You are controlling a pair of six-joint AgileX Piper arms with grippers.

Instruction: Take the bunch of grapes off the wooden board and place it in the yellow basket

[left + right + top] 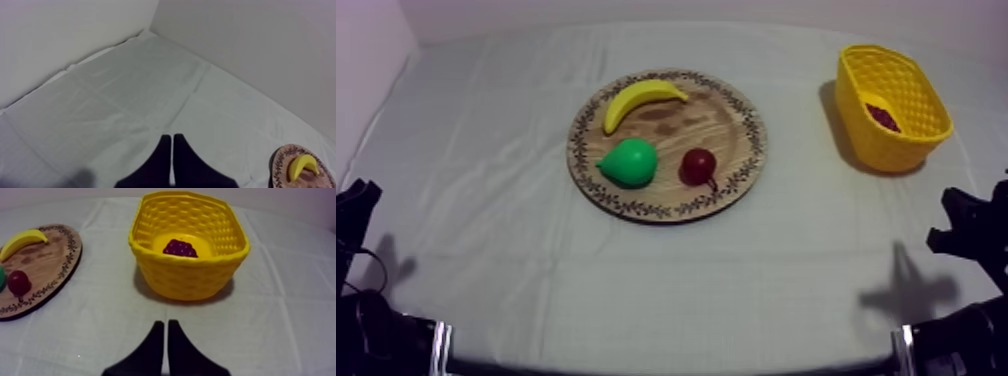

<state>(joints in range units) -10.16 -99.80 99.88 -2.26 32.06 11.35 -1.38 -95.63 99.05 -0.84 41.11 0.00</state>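
The bunch of grapes (883,117) (180,248) lies inside the yellow basket (916,142) (190,275) at the right of the table. The round wooden board (726,110) (47,263) sits mid-table and carries a banana (639,100) (22,241), a green pear (629,162) and a small red fruit (697,166) (19,282). My right gripper (166,324) is shut on nothing, its fingers together, on the near side of the basket and apart from it. My left gripper (172,138) is likewise shut on nothing over bare cloth, far from the board (282,162).
Both arms rest low at the table's front corners, the left arm (356,215) and the right arm (971,230). A wall borders the cloth's far edge. Open cloth lies between the board and the basket and along the front.
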